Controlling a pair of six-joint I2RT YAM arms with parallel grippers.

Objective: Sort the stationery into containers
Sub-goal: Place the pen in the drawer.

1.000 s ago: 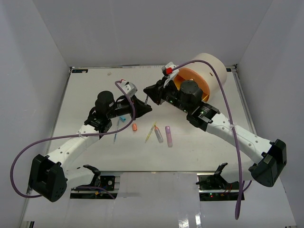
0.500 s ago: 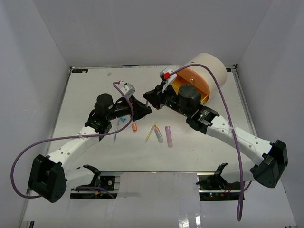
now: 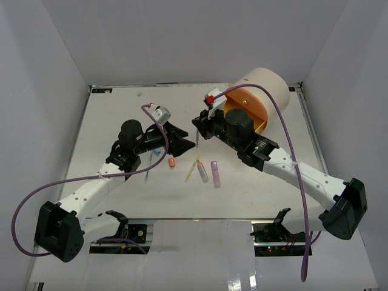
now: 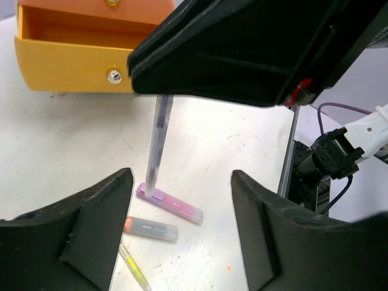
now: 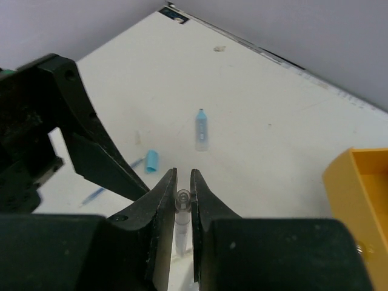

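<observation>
My right gripper (image 5: 183, 182) is shut on the top end of a clear grey pen (image 5: 182, 209), which hangs straight down over the table (image 3: 121, 115). My left gripper (image 4: 182, 200) stands open beside that pen (image 4: 159, 139), its fingers (image 4: 91, 224) apart and holding nothing. Under them lie a purple highlighter (image 4: 173, 205), a grey marker with an orange end (image 4: 151, 228) and a yellow pen (image 4: 133, 267). The cream cylinder (image 3: 267, 85) lies at the back right with an orange drawer (image 4: 79, 60) pulled open. In the top view both grippers meet at mid-table, left (image 3: 188, 140) and right (image 3: 198, 128).
Loose on the table are an orange cap (image 3: 171, 162), a teal cap (image 5: 151, 160), a blue marker (image 5: 201, 129) and a thin blue pen (image 3: 148, 170). Purple cables loop off both arms. White walls enclose the table on three sides.
My left gripper has opened and let go of the grey pen, which now hangs from the right gripper alone. The right gripper shifted slightly right and toward the near side.
</observation>
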